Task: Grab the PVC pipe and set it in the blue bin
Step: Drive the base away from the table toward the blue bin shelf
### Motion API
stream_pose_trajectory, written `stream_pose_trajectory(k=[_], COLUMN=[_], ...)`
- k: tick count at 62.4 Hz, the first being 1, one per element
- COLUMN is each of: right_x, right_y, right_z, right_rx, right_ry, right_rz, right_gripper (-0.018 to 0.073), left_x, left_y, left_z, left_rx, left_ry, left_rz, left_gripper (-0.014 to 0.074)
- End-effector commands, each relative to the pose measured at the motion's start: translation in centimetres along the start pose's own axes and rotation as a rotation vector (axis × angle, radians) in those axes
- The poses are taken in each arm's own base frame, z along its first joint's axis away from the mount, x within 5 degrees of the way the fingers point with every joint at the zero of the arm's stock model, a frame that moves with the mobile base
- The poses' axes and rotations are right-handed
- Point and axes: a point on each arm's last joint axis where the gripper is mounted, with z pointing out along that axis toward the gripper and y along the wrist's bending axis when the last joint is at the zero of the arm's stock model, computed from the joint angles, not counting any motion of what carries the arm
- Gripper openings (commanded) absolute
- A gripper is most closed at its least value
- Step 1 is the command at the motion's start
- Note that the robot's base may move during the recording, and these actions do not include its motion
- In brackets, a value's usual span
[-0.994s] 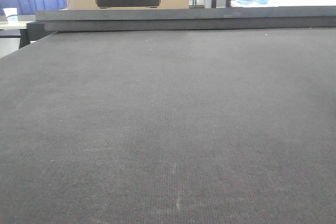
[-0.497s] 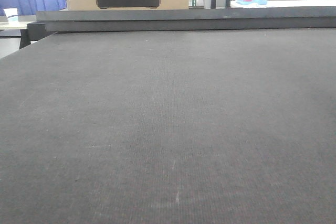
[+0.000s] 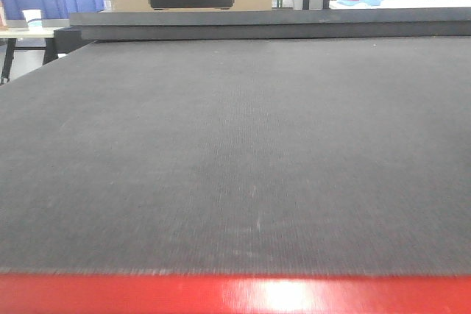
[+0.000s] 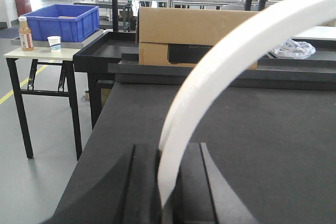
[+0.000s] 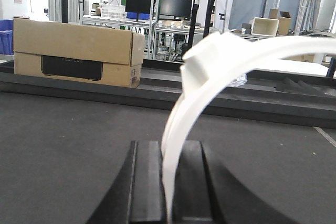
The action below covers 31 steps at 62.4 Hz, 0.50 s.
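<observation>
Right gripper [image 5: 168, 182] is closed on a thin white strip, which rises right of the box [image 5: 73, 51]. Left gripper [image 4: 168, 182] is clamped on a strip [image 4: 226, 56]. The bin [image 4: 62, 22] stands left of the box, well apart. Only the pipe's thin end is pinched, so it could twist or slip during the carry. Compared with the earlier front view, a red band [image 3: 235, 295] now crosses the bottom, and the box has shifted right.

The bin [image 4: 62, 24] sits on a side table [image 4: 37, 52], left of the box [image 4: 181, 29].
</observation>
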Motion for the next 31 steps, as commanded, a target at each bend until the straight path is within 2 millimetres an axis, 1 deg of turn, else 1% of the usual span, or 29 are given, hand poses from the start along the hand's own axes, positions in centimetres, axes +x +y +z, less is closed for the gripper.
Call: stream_pose_trajectory(k=[1, 31], right_x=[-0.44, -0.44], right_y=[-0.01, -0.01], right_z=[-0.21, -0.21], right_rx=[0.0, 0.0], right_ry=[-0.028, -0.028], right_rz=[-0.009, -0.009], right_gripper=[-0.0141, -0.0141], left_x=[-0.6, -0.6], left_y=[-0.03, -0.03], left_z=[-0.24, -0.24], left_rx=[0.004, 0.004], left_ry=[-0.04, -0.04], left_rz=[-0.01, -0.01], left_gripper=[-0.0111, -0.0111])
